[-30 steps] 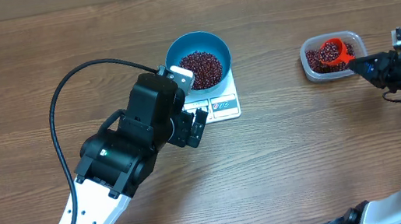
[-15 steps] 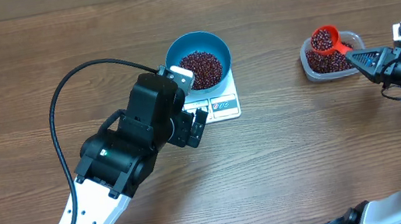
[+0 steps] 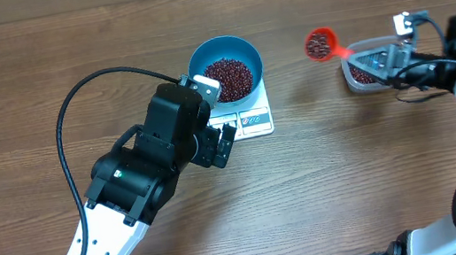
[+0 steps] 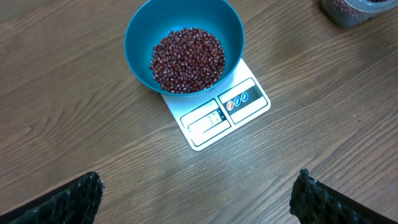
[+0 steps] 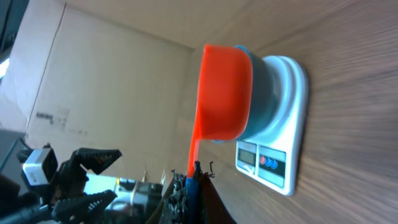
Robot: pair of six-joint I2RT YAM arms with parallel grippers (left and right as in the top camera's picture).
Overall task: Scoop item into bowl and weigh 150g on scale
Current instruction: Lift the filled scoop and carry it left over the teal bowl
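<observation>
Overhead view of a wooden desk (image 3: pixel 24 76). Near its middle, the light-blue bowl (image 3: pixel 222 46) sits on the white scale (image 3: pixel 254 122), with a mound of dark red-brown beans (image 3: pixel 228 76) inside it. I cannot read the scale's display in any view.

My right fingers (image 3: pixel 384 59) are clamped together on the handle of a red scoop (image 3: pixel 320 44). The scoop's cup holds beans and hangs in the air between the bowl and the clear plastic tub (image 3: pixel 348 70), touching neither. More beans lie in the tub.

The scoop's long axis runs roughly side to side. Its cup leads on the left and its handle trails right, back to my fingers above the tub. The bowl lies to the left of the cup, near it, almost in line with the handle. I judge the next move to be a carry leftward until the cup is over the bowl, then a tip.

My left fingers (image 4: pixel 74 199) are spread wide and hold nothing. They hover just in front of the scale, nearer the bowl than the right arm, which has the load.
</observation>
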